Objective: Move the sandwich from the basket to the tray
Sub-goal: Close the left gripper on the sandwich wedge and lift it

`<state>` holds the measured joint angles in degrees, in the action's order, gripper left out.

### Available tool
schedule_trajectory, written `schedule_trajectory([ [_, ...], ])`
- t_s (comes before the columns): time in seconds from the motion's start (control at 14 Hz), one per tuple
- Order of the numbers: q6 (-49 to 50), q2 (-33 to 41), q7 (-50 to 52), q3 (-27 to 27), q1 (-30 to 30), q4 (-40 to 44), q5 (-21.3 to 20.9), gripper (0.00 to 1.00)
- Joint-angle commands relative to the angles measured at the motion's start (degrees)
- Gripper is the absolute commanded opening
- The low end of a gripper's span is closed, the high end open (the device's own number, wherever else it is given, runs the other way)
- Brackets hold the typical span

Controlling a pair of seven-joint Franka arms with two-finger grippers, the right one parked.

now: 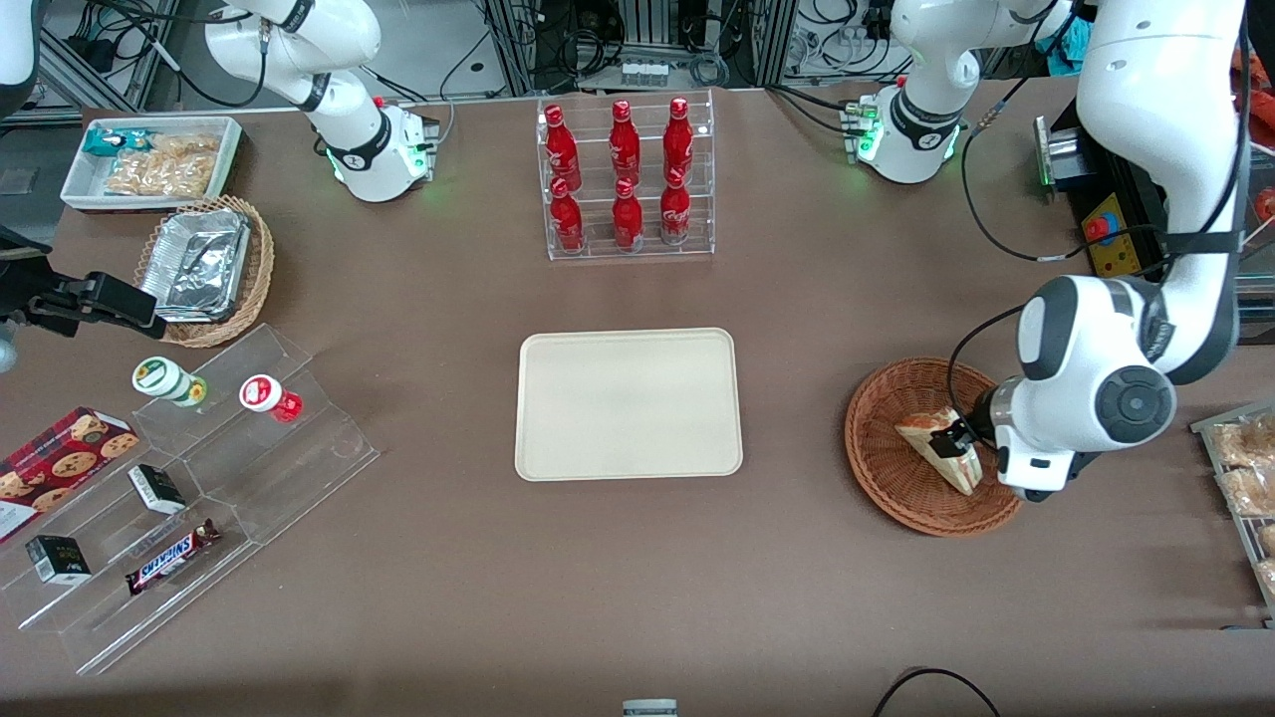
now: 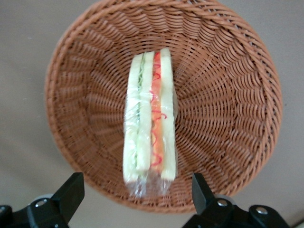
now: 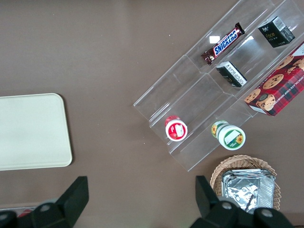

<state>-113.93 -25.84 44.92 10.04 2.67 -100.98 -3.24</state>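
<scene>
Sandwich (image 1: pixel 940 450) in the basket (image 1: pixel 887 453), gripper (image 1: pixel 962 438) still well above it!

Tray (image 1: pixel 629 403) first, sitting flat on the table (image 1: pixel 637 588) well away from the gripper toward the parked arm's end, and nothing is on it. Next comes the reddish-brown basket (image 2: pixel 228 95), directly under the tool, with the wrapped wedge (image 2: pixel 150 121) lying across its woven floor, white bread edges up and the green and pink-red layers showing between them. Now the gripper (image 2: pixel 135 192) itself: it hangs well above the basket at the sandwich's end, jaws spread wide, one dark fingertip (image 2: pixel 71 190) on each flank of the wedge with clear space either side in the wrist view, so no squeeze on the bread. Nothing is lifted; the sandwich rests on the wicker.
</scene>
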Motion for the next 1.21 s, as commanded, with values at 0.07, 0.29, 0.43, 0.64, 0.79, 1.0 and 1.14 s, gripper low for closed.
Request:
schedule_trajectory([
  [0.07,-5.51,0.71,1.83,0.25,0.4,-5.37,-1.07,1.0],
  [0.29,-9.8,-1.22,2.09,0.25,1.63,-5.37,-0.98,1.0],
  [0.43,-13.06,-2.89,4.11,0.25,1.63,-5.37,-0.98,1.0],
  [0.64,-13.51,-3.6,4.38,0.25,1.81,-5.37,-0.98,0.65],
  [0.79,-12.99,-3.52,4.03,0.33,1.72,-5.2,-0.98,0.42],
  [1.0,-7.31,-0.54,4.2,0.6,1.02,-3.71,-0.89,0.3],
  [1.14,1.91,1.31,4.47,0.78,-2.91,1.28,-0.63,0.31],
])
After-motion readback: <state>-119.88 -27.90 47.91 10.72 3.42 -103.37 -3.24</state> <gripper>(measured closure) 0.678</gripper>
